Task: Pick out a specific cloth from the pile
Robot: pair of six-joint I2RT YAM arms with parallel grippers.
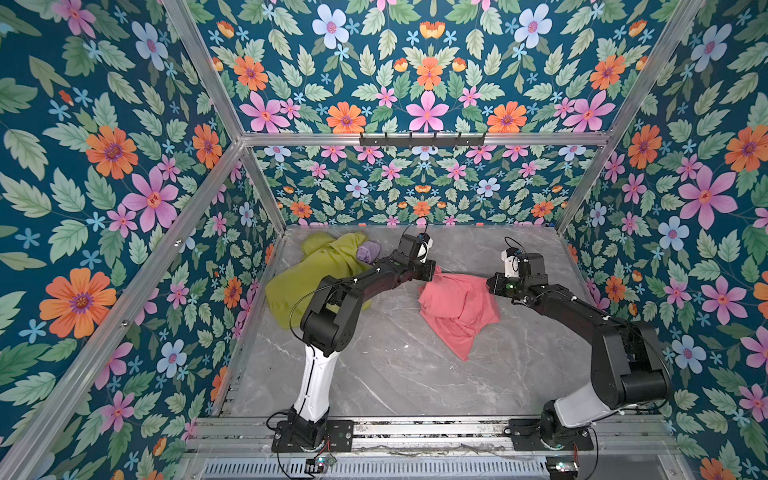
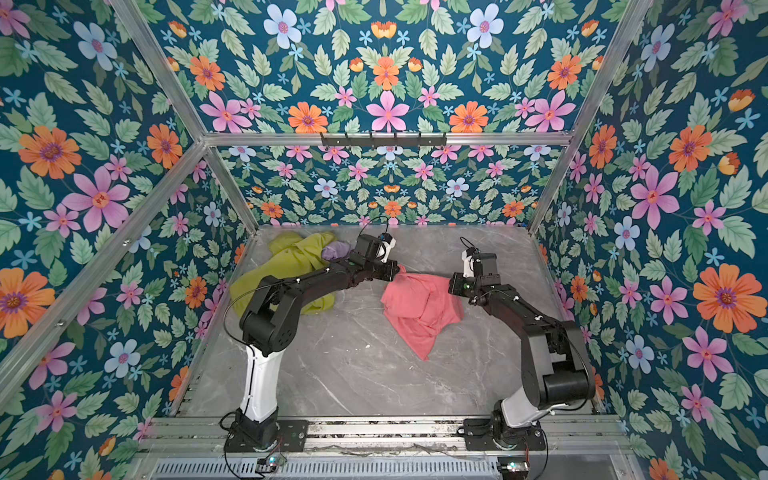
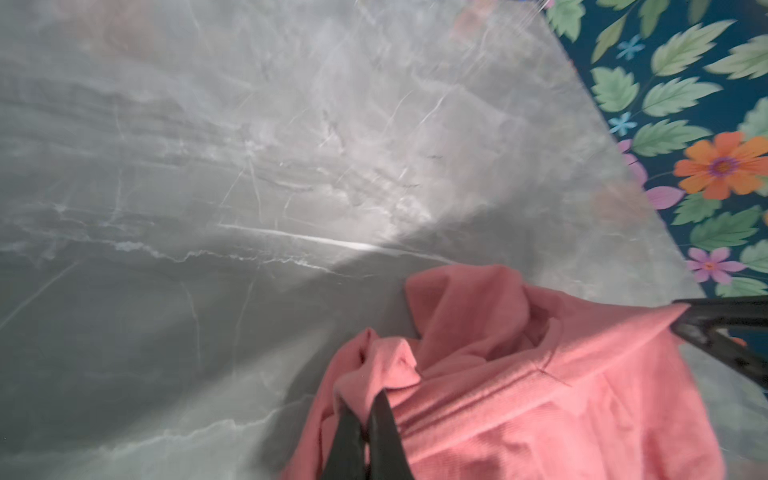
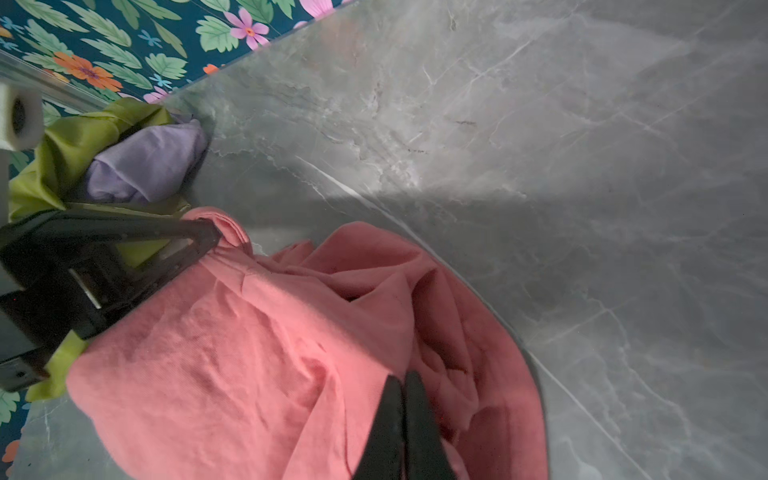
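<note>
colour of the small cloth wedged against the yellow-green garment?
Lilac, plain, no pattern. The small cloth shows best in the right wrist view.

A grey, white-veined marble counter (image 1: 395, 374) is forming the floor of the booth. Dark-teal floral wallpaper (image 1: 428, 62) is covering the walls around it, silver metal frame bars (image 1: 291, 139) are running along the edges, and a black hook rail (image 1: 422, 140) is sitting on the rear crossbar.
</note>
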